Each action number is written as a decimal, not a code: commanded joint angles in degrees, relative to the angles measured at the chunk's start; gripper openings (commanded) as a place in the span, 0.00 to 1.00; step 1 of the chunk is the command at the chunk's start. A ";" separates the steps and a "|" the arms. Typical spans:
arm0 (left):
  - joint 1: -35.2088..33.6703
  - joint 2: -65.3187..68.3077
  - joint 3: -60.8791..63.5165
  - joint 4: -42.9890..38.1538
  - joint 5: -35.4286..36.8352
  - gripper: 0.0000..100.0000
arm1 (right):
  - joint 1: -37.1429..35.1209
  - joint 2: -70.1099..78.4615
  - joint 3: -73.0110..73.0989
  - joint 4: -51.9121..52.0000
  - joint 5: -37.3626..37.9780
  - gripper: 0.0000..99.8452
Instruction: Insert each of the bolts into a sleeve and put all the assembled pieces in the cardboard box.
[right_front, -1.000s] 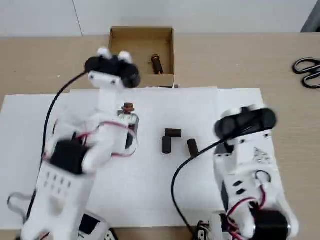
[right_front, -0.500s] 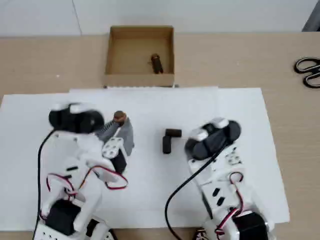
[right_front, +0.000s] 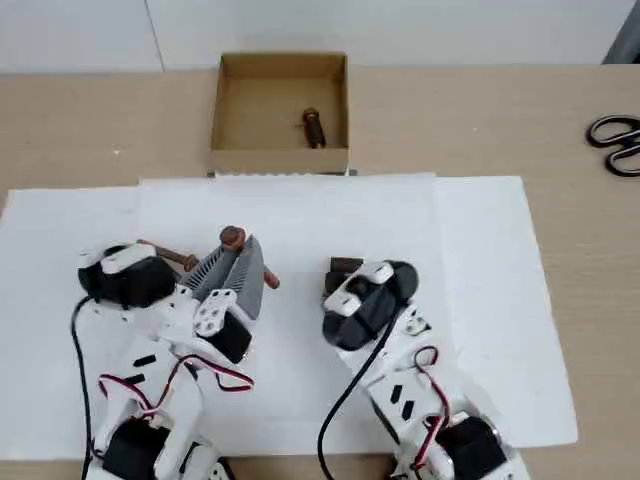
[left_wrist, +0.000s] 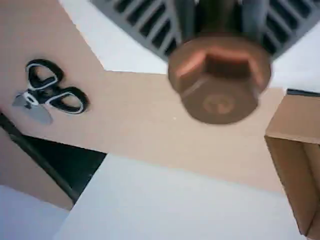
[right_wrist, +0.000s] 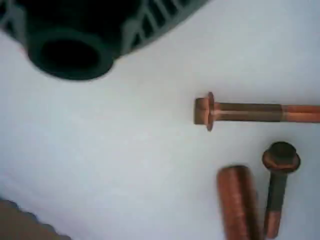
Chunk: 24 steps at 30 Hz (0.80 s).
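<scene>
Left gripper (right_front: 238, 252) clamped on copper hex-head bolt (right_front: 232, 237), head proud of fingertips, apparently presented for mating. Right gripper (right_wrist: 75, 22) closed around black cylindrical sleeve (right_wrist: 67, 52), bore left open. Loose copper bolts (right_wrist: 250, 112) on white paper sheet (right_wrist: 125, 165) below it. Brown cardboard box (right_front: 280, 160) well ahead of both grippers, one assembled piece (right_front: 313, 128) inside.

The setting was a robotics laboratory or test bench, not a domestic room. Two small white arms, the left arm (right_front: 150, 370) and the right arm (right_front: 420, 390), stood side by side at a wood-tone counter (right_front: 500, 120), with red wiring (right_front: 228, 372) and a black cable (right_front: 338, 395) left exposed. A white sheet (right_front: 480, 280) covered the working area. Scissors (right_front: 615, 145) lay on the bare counter off the sheet. A plain white wall (right_front: 420, 30) backed the counter.
</scene>
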 joint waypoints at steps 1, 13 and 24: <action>0.44 -0.88 -0.22 -1.93 3.78 0.01 | -1.80 -0.57 1.32 -3.91 -0.44 0.00; 0.44 -0.97 -0.31 -6.95 7.91 0.01 | -7.25 -0.57 6.68 -10.24 -0.18 0.00; 0.70 -0.70 1.54 -6.95 7.82 0.01 | -7.25 -0.48 5.19 -10.24 -0.18 0.00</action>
